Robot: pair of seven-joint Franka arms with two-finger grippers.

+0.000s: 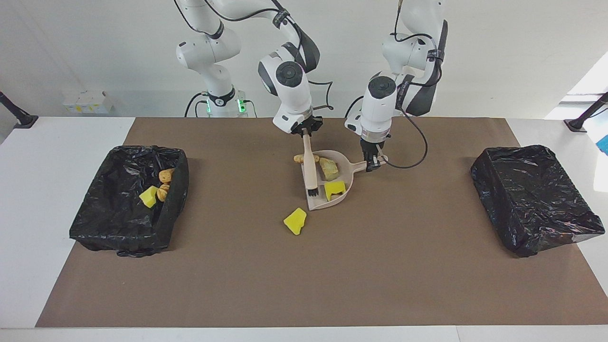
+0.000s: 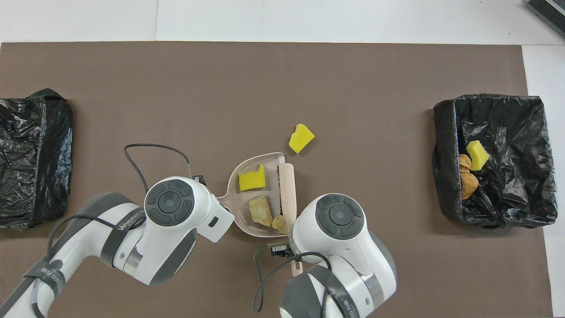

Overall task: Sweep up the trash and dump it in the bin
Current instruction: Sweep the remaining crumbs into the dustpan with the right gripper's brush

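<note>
From the facing view, the brush (image 1: pixel 309 164) is held at its handle top by the right claw (image 1: pixel 304 131), which is closed tight on it. The brush slants down, and its black bristles sit at the open lip of the dustpan (image 1: pixel 338 197). The dustpan handle is pinched by the left claw (image 1: pixel 374 164), also closed. A yellow sponge chunk (image 1: pixel 335 189) and a pale crumbly lump (image 1: pixel 328 167) are seen in the pan, and a brown piece (image 1: pixel 299 158) rests at its edge nearest the robots. One loose yellow chunk (image 1: pixel 295 221) is left on the worktop (image 1: pixel 380 266), just beside the pan's lip and farther from the robots. Three scraps are already in the bin (image 1: pixel 95 228) at the right arm's end. Another bin (image 1: pixel 536 199) lies at the left arm's end.

From overhead, the loose yellow chunk (image 2: pixel 301 138) is seen apart from the brush (image 2: pixel 288 185) and the dustpan (image 2: pixel 240 212). The scraps in the bin (image 2: pixel 507 207) lie against its wall.

The scraps look very light and soft, so they are likely to roll or bounce if pushed hard. They are best not grabbed at all but swept gently with the bristles. The pan is probably best kept flat when carried, so nothing slides out.
</note>
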